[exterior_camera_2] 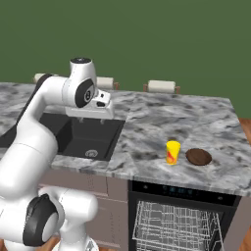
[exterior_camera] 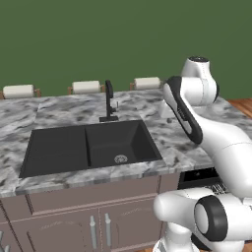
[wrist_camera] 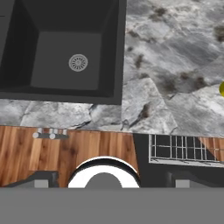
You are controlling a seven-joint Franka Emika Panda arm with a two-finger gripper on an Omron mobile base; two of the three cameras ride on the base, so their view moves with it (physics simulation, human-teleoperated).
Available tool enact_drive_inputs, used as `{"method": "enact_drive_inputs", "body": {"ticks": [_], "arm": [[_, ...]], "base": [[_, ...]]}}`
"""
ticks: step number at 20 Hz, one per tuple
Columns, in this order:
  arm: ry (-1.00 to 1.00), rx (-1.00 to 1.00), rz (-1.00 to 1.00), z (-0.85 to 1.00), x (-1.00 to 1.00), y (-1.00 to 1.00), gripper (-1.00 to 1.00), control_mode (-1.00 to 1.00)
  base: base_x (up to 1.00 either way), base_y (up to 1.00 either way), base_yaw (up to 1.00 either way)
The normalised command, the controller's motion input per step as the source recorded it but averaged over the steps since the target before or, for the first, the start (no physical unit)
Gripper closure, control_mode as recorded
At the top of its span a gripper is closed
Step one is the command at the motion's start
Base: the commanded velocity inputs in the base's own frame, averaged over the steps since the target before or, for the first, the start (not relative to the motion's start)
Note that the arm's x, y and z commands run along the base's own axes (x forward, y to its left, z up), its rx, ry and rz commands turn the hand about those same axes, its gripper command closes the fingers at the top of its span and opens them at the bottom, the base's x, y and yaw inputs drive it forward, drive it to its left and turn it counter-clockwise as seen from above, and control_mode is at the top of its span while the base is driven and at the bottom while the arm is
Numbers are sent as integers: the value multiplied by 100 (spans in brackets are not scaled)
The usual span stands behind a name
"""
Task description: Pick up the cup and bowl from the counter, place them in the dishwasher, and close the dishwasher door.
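Green wall backs a wide grey-and-white veined marble counter (exterior_camera_2: 162, 122) with a black double sink (exterior_camera: 91, 146) set into it, the landmark for what follows. White Franka gripper (exterior_camera_2: 93, 116) hangs above the sink's right-hand edge, pointing down, its jaws spread wide and holding nothing; in the hand view its dark fingertips (wrist_camera: 41, 180) sit far apart at the bottom, over the wooden floor and the dishwasher's wire rack. Right of the sink, well apart from the gripper, the small bright yellow cup with a reddish-orange patch (exterior_camera_2: 172, 152) stands upright on the marble. Just beyond it, farther from the sink, lies the small shallow dark-brown wooden bowl (exterior_camera_2: 199, 157), near the cup but not touching it. Below both, right of the sink's mauve-brown cabinets (exterior_camera: 93, 216), the black-fronted dishwasher (exterior_camera_2: 184, 192) stands open, its white wire rack (exterior_camera_2: 174, 226) showing. Black tap (exterior_camera: 109, 101) rises behind the sink.
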Motion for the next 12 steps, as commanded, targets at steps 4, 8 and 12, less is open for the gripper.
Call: {"method": "enact_drive_inputs", "body": {"ticks": [4, 8, 12], "arm": [[0, -1, 0, 0, 0, -34, -100, -100], [0, 0, 0, 0, 0, -36, -100, -100], [0, 0, 0, 0, 0, -36, -100, -100]], "base": [[0, 0, 0], [0, 0, 0], [0, 0, 0]]}}
